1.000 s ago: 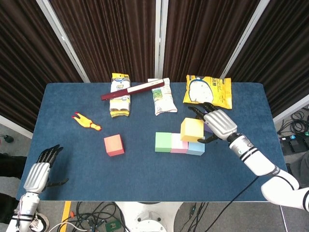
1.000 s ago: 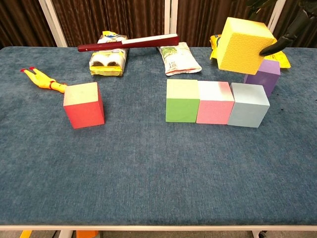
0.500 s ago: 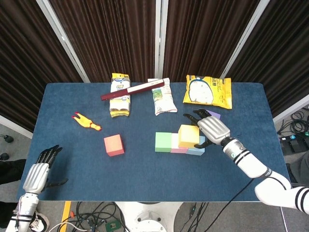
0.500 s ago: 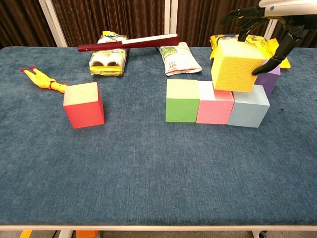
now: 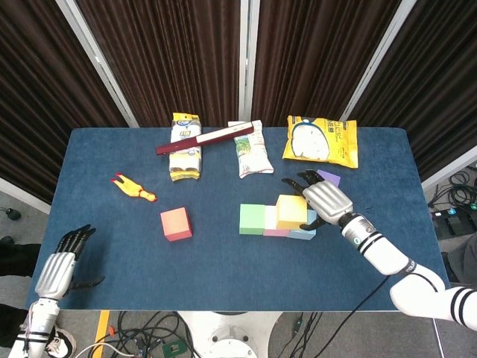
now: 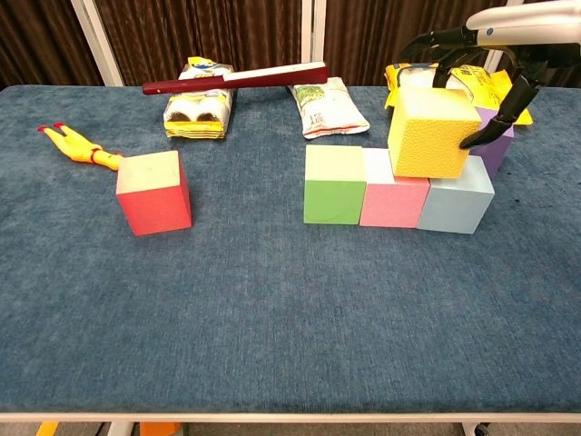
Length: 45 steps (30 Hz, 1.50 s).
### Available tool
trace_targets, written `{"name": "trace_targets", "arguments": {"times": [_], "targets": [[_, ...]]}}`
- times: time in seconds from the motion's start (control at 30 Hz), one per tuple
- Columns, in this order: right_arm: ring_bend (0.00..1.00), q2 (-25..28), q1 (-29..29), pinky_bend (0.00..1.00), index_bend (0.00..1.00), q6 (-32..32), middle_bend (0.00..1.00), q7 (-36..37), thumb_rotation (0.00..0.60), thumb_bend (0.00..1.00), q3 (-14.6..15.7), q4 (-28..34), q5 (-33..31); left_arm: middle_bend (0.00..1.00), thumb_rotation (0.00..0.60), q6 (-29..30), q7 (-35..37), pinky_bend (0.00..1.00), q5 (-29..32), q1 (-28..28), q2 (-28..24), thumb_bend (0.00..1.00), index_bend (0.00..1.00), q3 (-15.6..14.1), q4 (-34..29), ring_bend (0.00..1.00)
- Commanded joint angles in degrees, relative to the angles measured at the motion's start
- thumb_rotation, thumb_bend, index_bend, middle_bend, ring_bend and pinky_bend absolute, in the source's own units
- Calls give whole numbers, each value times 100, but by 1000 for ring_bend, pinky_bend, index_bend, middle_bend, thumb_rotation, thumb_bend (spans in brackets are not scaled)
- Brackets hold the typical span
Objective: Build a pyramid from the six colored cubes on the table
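A yellow cube (image 5: 291,211) (image 6: 432,133) sits on top of a row, straddling the pink cube (image 6: 392,198) and the light blue cube (image 6: 457,195). A green cube (image 5: 252,219) (image 6: 334,184) forms the row's left end. My right hand (image 5: 324,200) (image 6: 490,27) still grips the yellow cube, fingers behind it and thumb on its front face. The purple cube (image 5: 329,177) (image 6: 495,145) stands just behind the row, under the hand. Apart at the left stands the red cube (image 5: 176,224) (image 6: 154,193). My left hand (image 5: 56,270) hangs open and empty over the table's front left corner.
A rubber chicken (image 5: 134,188) lies at the left. Along the back are a snack pack (image 5: 185,156) with a dark red stick (image 5: 203,139) across it, a white packet (image 5: 251,156) and a yellow bag (image 5: 320,142). The blue table top (image 5: 223,276) is bordered by dark curtains.
My right hand has carried the yellow cube down and left, from above the row's right end onto the pink and light blue cubes. The left hand has stayed still.
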<state>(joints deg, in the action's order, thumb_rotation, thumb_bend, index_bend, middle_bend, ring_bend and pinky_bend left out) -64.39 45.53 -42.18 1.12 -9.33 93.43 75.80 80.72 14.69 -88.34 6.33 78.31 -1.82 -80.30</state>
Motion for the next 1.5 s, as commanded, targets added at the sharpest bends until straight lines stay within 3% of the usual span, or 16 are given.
{"name": "trace_targets", "arguments": {"times": [0.03,0.97,1.5], "targets": [[52,-28,-8,0,0,-27,460,9,600,97,10,-10,-13,29,600,-3,8,42,8,-10,3,0,93,-9,10,0],[52,-47,56,0,0,-25,444,-124,600,97,105,-16,-128,29,600,24,15,42,-6,-44,-42,0,93,-30,-2,0],[18,-48,98,0,0,15,380,-233,600,58,142,0,-207,29,600,16,56,42,-3,-62,-21,0,93,-43,50,0]]}}
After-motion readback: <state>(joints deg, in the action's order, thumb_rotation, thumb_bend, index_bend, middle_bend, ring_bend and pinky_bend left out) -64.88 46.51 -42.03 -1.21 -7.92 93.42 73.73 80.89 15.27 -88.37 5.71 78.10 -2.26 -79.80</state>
